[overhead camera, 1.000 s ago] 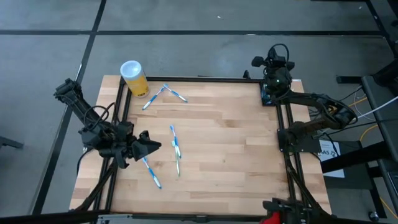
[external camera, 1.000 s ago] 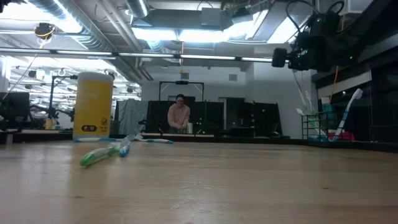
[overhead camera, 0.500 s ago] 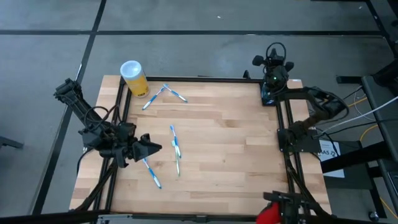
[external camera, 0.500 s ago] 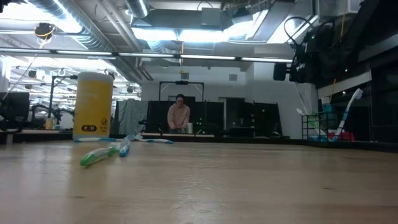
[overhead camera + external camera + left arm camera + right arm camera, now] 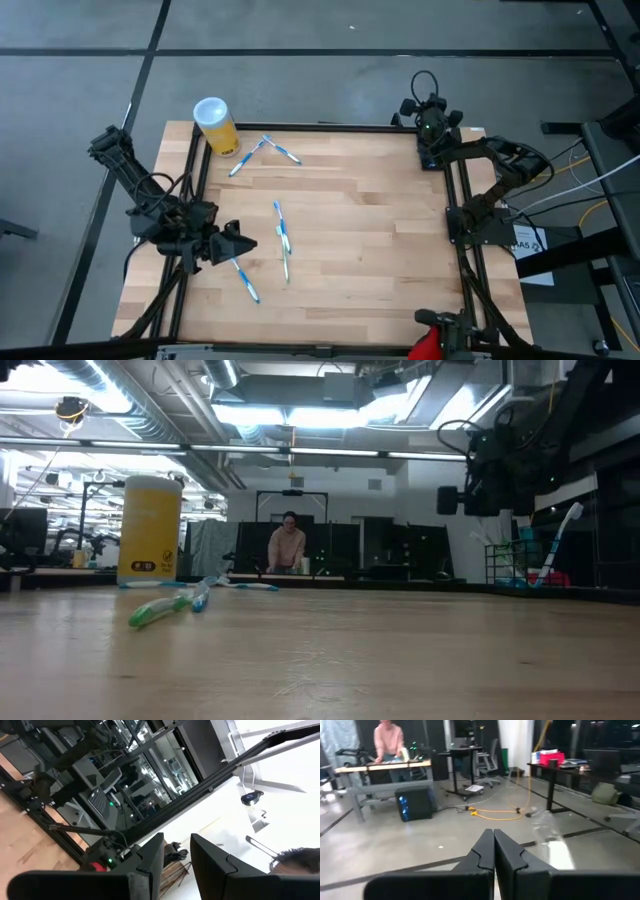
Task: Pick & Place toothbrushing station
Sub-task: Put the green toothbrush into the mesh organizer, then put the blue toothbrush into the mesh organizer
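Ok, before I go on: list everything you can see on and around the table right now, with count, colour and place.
Cup: one, yellow with white lid, far left corner of the table.
Toothbrushes: about five, blue, green and white; two crossed beside the cup, two mid-table, one near the left gripper.
Black holder: one, far right corner, under the right arm.
Person: one, pink top, at a desk in the room behind.
Left gripper: near left, slightly parted, empty.
Right gripper: far right corner, shut, empty.

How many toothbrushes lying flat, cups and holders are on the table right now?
Toothbrushes lying flat: 5
Yellow cup with white lid: 1
Black toothbrushing station: 1
Total: 7
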{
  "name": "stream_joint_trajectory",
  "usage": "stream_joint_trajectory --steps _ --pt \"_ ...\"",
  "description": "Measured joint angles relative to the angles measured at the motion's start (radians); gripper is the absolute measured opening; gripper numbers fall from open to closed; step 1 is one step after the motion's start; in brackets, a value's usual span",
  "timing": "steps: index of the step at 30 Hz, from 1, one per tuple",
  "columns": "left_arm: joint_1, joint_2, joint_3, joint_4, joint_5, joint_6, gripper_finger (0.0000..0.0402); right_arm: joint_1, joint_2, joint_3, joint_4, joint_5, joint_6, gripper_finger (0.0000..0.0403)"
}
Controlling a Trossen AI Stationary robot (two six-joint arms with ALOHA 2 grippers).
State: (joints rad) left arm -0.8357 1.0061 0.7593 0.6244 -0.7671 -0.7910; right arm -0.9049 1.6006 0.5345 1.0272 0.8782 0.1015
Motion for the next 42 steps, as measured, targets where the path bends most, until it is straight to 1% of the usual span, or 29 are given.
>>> stream_joint_trajectory --steps 3,6,8,13,15,19,23,25,26,28,29,31,32,36,39,42 --pt "-0.011 0.000 0.000 0.000 -0.006 0.000 0.0090 0.001 0.000 0.000 0.018 0.021 0.004 0.0000" --pt "-0.015 0.000 0.000 0.000 -0.008 0.004 0.0090 0.001 -0.002 0.000 0.039 -0.011 0.003 0.0008" --pt "-0.015 0.000 0.000 0.000 -0.012 0.005 0.0090 0.005 -0.007 -0.001 0.036 -0.037 0.019 0.0021" --pt "-0.015 0.000 0.000 0.000 -0.011 0.008 0.0090 0.028 -0.025 -0.001 0.038 -0.047 0.019 0.0065" --pt "-0.015 0.000 0.000 0.000 -0.001 0.009 0.0090 0.041 -0.031 -0.001 0.038 -0.041 -0.009 0.0083" --pt "-0.024 0.000 0.000 -0.007 0.003 0.011 0.0090 0.086 -0.064 -0.001 0.035 0.015 -0.081 0.0114" --pt "-0.040 0.000 0.000 -0.009 0.003 0.011 0.0090 0.158 -0.128 -0.001 0.050 0.024 -0.210 0.0133" --pt "-0.045 0.000 0.000 -0.009 0.003 0.020 0.0090 0.197 -0.157 -0.001 0.049 -0.005 -0.233 0.0136" --pt "-0.047 0.000 0.000 -0.010 0.003 0.028 0.0090 0.219 -0.169 -0.001 0.050 -0.047 -0.233 0.0137" --pt "-0.048 0.000 0.000 -0.025 0.003 0.036 0.0090 0.283 -0.184 -0.001 0.044 -0.183 -0.218 0.0137" --pt "-0.048 0.000 0.000 -0.039 0.003 0.036 0.0090 0.318 -0.187 -0.001 0.033 -0.279 -0.193 0.0137" --pt "-0.048 0.000 0.000 -0.073 -0.002 0.024 0.0090 0.399 -0.188 0.017 -0.043 -0.408 -0.112 0.0132" --pt "-0.048 0.000 0.000 -0.092 -0.008 0.014 0.0090 0.440 -0.188 0.034 -0.110 -0.445 -0.066 0.0128" --pt "-0.048 0.000 0.000 -0.166 -0.046 0.007 0.0090 0.604 -0.171 0.156 -0.454 -0.479 0.139 0.0106" --pt "-0.048 0.000 0.000 -0.184 -0.083 0.045 0.0090 0.725 -0.116 0.283 -0.631 -0.506 0.179 0.0091" --pt "-0.048 0.000 0.000 -0.188 -0.138 0.096 0.0090 0.809 -0.040 0.424 -0.791 -0.575 0.203 0.0081"
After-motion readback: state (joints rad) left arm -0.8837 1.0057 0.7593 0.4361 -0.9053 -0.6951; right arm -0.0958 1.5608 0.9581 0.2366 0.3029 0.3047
